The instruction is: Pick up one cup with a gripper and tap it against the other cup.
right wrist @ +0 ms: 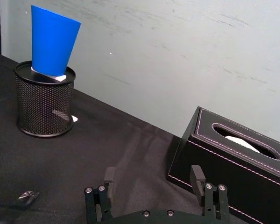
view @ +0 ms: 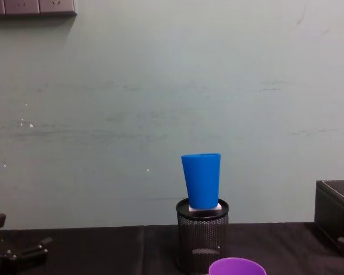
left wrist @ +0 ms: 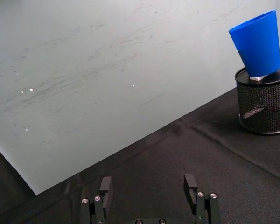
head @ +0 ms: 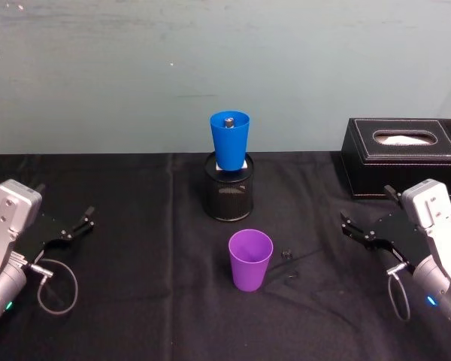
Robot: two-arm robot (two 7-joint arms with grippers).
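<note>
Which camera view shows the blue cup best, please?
The chest view: the blue cup stands whole, side-on, upright on a white piece atop the mesh holder. The head view looks down into its mouth. Both wrist views show it from the side but slanted in the picture.

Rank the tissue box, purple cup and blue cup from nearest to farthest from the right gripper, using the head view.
1. Tissue box, just behind the right gripper.
2. Purple cup, centre front, to its left.
3. Blue cup, centre back, on the mesh holder.
</note>
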